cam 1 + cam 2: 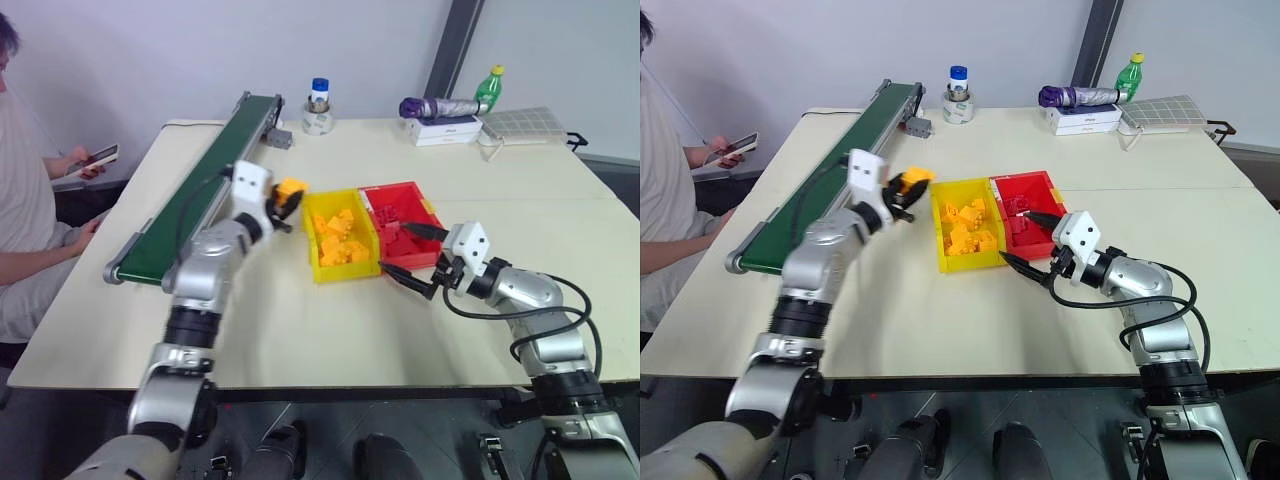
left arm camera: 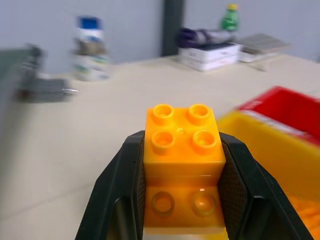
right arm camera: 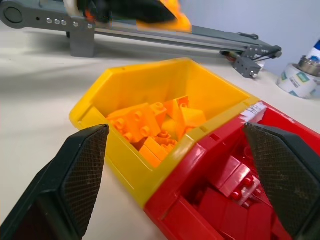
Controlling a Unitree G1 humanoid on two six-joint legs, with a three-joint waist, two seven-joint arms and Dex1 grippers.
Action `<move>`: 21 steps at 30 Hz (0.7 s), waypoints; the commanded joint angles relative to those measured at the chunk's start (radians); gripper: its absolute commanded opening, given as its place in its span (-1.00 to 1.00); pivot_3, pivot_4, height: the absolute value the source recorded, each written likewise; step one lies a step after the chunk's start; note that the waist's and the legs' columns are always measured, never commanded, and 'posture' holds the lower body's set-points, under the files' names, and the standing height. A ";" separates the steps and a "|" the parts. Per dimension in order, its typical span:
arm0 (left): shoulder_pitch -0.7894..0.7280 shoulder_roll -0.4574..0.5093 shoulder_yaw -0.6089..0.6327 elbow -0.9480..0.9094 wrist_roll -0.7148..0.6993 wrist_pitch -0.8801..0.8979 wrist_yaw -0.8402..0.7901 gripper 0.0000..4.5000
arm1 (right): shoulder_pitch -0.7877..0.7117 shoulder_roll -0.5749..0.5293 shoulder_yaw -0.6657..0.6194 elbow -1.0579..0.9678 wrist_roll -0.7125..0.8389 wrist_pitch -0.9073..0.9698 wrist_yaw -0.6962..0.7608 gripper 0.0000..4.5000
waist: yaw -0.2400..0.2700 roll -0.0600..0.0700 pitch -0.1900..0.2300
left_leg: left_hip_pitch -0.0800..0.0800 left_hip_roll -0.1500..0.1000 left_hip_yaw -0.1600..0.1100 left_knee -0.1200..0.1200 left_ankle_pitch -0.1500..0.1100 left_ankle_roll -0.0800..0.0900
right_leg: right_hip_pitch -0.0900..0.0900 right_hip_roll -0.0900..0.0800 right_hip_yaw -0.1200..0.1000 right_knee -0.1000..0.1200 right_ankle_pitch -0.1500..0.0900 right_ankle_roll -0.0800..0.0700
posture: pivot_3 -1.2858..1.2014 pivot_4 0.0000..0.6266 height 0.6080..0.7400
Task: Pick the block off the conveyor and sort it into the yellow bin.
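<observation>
Now the block (image 2: 183,150) sits clamped between the left pincer (image 2: 183,200) fingers.

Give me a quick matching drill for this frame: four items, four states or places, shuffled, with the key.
Items:
1. block
2. yellow bin
3. right gripper
4. conveyor

States:
A. open, beside the red bin
B. holds a pile of orange bricks
C. gripped by the left gripper
D. runs along the table's left side

Pairs: 1-C, 2-B, 3-A, 4-D
</observation>
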State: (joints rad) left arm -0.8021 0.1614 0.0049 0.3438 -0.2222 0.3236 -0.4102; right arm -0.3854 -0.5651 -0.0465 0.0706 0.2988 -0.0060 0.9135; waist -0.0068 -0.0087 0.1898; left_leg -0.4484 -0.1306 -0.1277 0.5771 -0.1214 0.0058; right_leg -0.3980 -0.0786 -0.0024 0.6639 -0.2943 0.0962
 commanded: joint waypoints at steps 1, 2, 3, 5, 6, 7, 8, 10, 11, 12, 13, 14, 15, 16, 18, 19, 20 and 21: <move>-0.080 -0.042 -0.007 0.080 0.019 -0.059 0.015 -0.40 | 0.011 -0.011 -0.030 -0.057 0.013 -0.006 -0.014 1.00 | -0.003 0.000 0.000 | 0.000 0.000 0.000 0.000 0.000 0.000 | 0.000 0.000 0.000 0.000 0.000 0.000 | 0.03 -0.52 1.00; -0.091 -0.056 -0.002 0.098 0.009 -0.065 0.009 -0.40 | 0.013 -0.010 -0.030 -0.060 0.013 -0.005 -0.017 1.00 | -0.005 0.000 0.000 | 0.000 0.000 0.000 0.000 0.000 0.000 | 0.000 0.000 0.000 0.000 0.000 0.000 | 0.03 -0.52 1.00; -0.101 -0.066 -0.004 0.115 0.007 -0.070 -0.001 -0.40 | 0.014 -0.010 -0.032 -0.062 0.013 -0.004 -0.021 1.00 | -0.007 0.000 0.000 | 0.000 0.000 0.000 0.000 0.000 0.000 | 0.000 0.000 0.000 0.000 0.000 0.000 | 0.03 -0.52 1.00; -0.113 -0.081 -0.008 0.141 0.001 -0.080 -0.025 -0.40 | 0.016 -0.009 -0.034 -0.066 0.013 -0.003 -0.027 1.00 | -0.008 0.000 0.000 | 0.000 0.000 0.000 0.000 0.001 0.001 | 0.000 0.000 0.000 0.000 0.000 0.001 | 0.03 -0.52 1.00; -0.117 -0.088 0.000 0.150 -0.013 -0.069 -0.036 -0.40 | 0.017 -0.009 -0.034 -0.067 0.013 -0.003 -0.030 1.00 | -0.007 0.000 0.000 | 0.000 0.000 0.000 -0.001 0.001 0.002 | 0.000 0.000 0.000 0.000 0.000 0.001 | 0.03 -0.52 1.00; -0.119 -0.088 0.006 0.157 -0.014 -0.070 -0.036 -0.18 | 0.019 -0.009 -0.033 -0.070 0.012 -0.003 -0.032 1.00 | -0.006 0.000 0.000 | 0.000 0.000 0.000 -0.001 0.001 0.002 | 0.000 0.000 0.000 0.000 0.000 0.001 | 0.03 -0.52 1.00; -0.121 -0.085 0.007 0.160 0.001 -0.096 -0.021 0.05 | 0.022 -0.009 -0.034 -0.072 0.013 -0.003 -0.035 1.00 | -0.006 0.000 0.000 | 0.000 0.000 0.000 -0.001 0.001 0.002 | 0.000 0.000 0.000 0.000 0.000 0.001 | 0.03 -0.52 1.00; -0.120 -0.066 -0.004 0.150 0.036 -0.129 0.001 0.43 | 0.028 -0.010 -0.035 -0.073 0.013 -0.004 -0.036 1.00 | -0.005 0.000 0.000 | 0.000 0.000 0.000 0.000 0.001 0.002 | 0.000 0.000 0.000 0.000 0.000 0.001 | 0.03 -0.52 1.00; -0.116 -0.058 -0.001 0.131 0.033 -0.134 -0.002 0.66 | 0.028 -0.011 -0.036 -0.072 0.014 -0.005 -0.036 1.00 | -0.004 0.000 0.000 | 0.000 0.000 0.000 0.000 0.001 0.002 | 0.000 0.000 0.000 0.000 0.000 0.001 | 0.03 -0.52 1.00; -0.110 -0.051 0.002 0.108 0.023 -0.125 -0.012 0.89 | 0.029 -0.011 -0.036 -0.071 0.014 -0.006 -0.036 1.00 | -0.004 0.000 0.000 | 0.000 0.000 0.000 0.000 0.001 0.002 | 0.000 0.000 0.000 0.000 0.000 0.001 | 0.03 -0.52 1.00; -0.101 -0.042 0.001 0.080 0.018 -0.123 -0.024 0.99 | 0.029 -0.012 -0.035 -0.071 0.013 -0.006 -0.037 1.00 | -0.004 0.000 0.000 | 0.000 0.000 0.000 0.000 0.001 0.002 | 0.000 0.000 0.000 0.000 0.000 0.001 | 0.03 -0.52 1.00; -0.085 -0.022 0.000 0.035 0.016 -0.116 -0.032 0.99 | 0.028 -0.012 -0.035 -0.071 0.014 -0.005 -0.037 1.00 | -0.004 0.000 0.000 | 0.000 0.000 0.000 0.000 0.001 0.002 | 0.000 0.000 0.000 0.000 0.000 0.001 | 0.03 -0.52 1.00; -0.069 -0.003 0.006 -0.009 0.008 -0.099 -0.037 0.99 | 0.026 -0.012 -0.035 -0.071 0.015 -0.004 -0.037 1.00 | -0.005 0.000 0.000 | 0.000 0.000 0.000 0.000 0.001 0.002 | 0.000 0.000 0.000 0.000 0.000 0.001 | 0.03 -0.52 1.00; -0.057 0.009 0.010 -0.040 0.003 -0.086 -0.040 0.99 | 0.025 -0.013 -0.036 -0.071 0.016 -0.004 -0.037 1.00 | -0.005 0.000 0.000 | 0.000 0.000 0.000 0.000 0.001 0.002 | 0.000 0.000 0.000 0.000 0.000 0.001 | 0.03 -0.52 1.00; 0.001 0.074 0.043 -0.177 -0.058 0.002 -0.087 0.99 | 0.022 -0.015 -0.037 -0.065 0.016 -0.006 -0.034 1.00 | -0.009 0.000 0.000 | 0.000 0.000 0.000 0.000 0.001 0.002 | 0.000 0.000 0.000 0.000 0.000 0.001 | 0.03 -0.52 1.00; 0.025 0.100 0.050 -0.228 -0.076 0.030 -0.106 0.99 | 0.022 -0.015 -0.037 -0.062 0.016 -0.007 -0.033 1.00 | -0.011 0.000 0.000 | 0.000 0.000 0.000 -0.001 0.001 0.002 | 0.000 0.000 0.000 0.000 0.000 0.001 | 0.03 -0.52 1.00; 0.066 0.154 0.064 -0.308 -0.099 0.075 -0.136 0.99 | 0.020 -0.016 -0.036 -0.058 0.016 -0.009 -0.029 1.00 | -0.014 0.000 0.000 | 0.001 0.000 0.000 -0.001 0.001 0.002 | 0.000 0.001 0.000 0.000 0.000 0.001 | 0.03 -0.52 1.00; 0.109 0.209 0.078 -0.381 -0.127 0.107 -0.176 0.99 | 0.018 -0.016 -0.035 -0.053 0.016 -0.011 -0.027 1.00 | -0.014 0.001 0.000 | 0.001 0.001 0.000 -0.001 0.001 0.002 | -0.001 0.001 0.000 0.001 0.000 0.001 | 0.03 -0.52 1.00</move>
State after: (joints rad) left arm -0.7184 0.3202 0.0360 0.0874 -0.2997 0.3854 -0.5329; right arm -0.3560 -0.5719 -0.0578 0.0423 0.2992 -0.0048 0.8833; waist -0.0208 -0.0082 0.1896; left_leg -0.4475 -0.1297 -0.1278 0.5757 -0.1203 0.0074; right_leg -0.3987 -0.0776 -0.0020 0.6650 -0.2941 0.0968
